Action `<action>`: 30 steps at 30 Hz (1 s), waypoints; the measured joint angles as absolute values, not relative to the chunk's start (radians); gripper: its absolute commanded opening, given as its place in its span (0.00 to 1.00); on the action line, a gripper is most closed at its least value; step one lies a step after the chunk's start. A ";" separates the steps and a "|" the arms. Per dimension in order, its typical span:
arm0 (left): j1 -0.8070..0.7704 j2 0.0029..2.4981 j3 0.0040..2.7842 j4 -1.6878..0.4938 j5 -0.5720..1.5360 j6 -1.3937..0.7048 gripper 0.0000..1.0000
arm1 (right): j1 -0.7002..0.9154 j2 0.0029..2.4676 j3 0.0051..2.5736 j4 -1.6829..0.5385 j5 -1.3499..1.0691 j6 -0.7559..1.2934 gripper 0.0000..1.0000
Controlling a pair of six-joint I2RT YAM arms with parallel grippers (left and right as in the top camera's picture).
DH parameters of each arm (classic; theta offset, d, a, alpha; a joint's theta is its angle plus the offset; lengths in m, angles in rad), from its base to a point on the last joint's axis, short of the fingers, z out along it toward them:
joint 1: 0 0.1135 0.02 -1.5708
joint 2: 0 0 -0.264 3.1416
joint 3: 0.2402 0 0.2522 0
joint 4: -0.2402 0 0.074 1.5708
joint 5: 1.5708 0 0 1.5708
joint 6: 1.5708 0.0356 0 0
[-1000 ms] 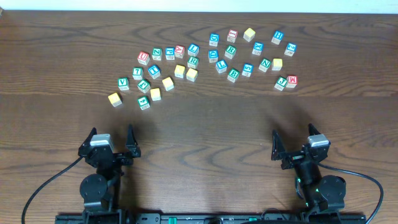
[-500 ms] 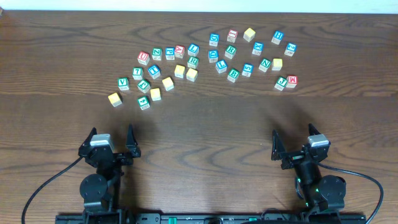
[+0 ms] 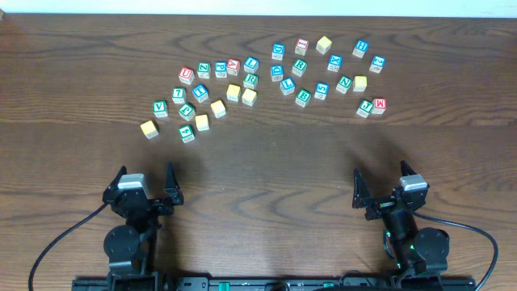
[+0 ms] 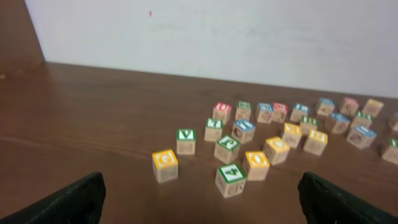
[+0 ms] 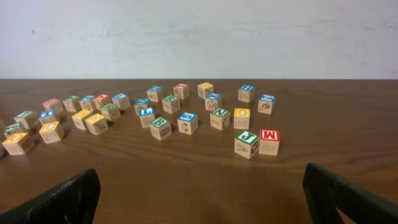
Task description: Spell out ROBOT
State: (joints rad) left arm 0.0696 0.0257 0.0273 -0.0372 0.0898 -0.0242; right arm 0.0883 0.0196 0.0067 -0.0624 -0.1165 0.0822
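The left gripper [image 3: 145, 171] and the right gripper [image 3: 380, 171] sit with jaws spread wide and empty at the near edge of the wooden table [image 3: 266, 178], well apart from the letter cubes [image 3: 277, 73] scattered unsorted across its far half.

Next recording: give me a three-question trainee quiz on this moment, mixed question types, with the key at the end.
1. True or false: the left gripper is holding a cube.
2. Multiple choice: what sits right beside the red M cube?
A) a green J cube
B) a plain yellow cube
C) nothing, it stands alone
3. Short answer: which gripper is nearer the red M cube?

Key: 1 false, its jaws are open and empty, well short of the cubes; 2 A; 3 the right gripper.
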 measured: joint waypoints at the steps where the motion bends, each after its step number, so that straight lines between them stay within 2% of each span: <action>1: 0.070 0.038 0.031 -0.045 0.094 -0.025 0.98 | 0.088 0.020 0.007 -0.062 -0.117 0.082 0.99; 10: 0.070 0.307 0.198 -0.072 0.121 -0.024 0.98 | 0.088 0.022 0.007 -0.062 -0.117 0.082 0.99; 16: 0.069 0.574 0.439 -0.112 0.270 -0.022 0.98 | 0.088 0.025 0.007 -0.062 -0.117 0.082 0.99; 30: 0.068 1.020 0.936 -0.522 0.361 -0.017 0.98 | 0.088 0.026 0.007 -0.062 -0.117 0.082 0.99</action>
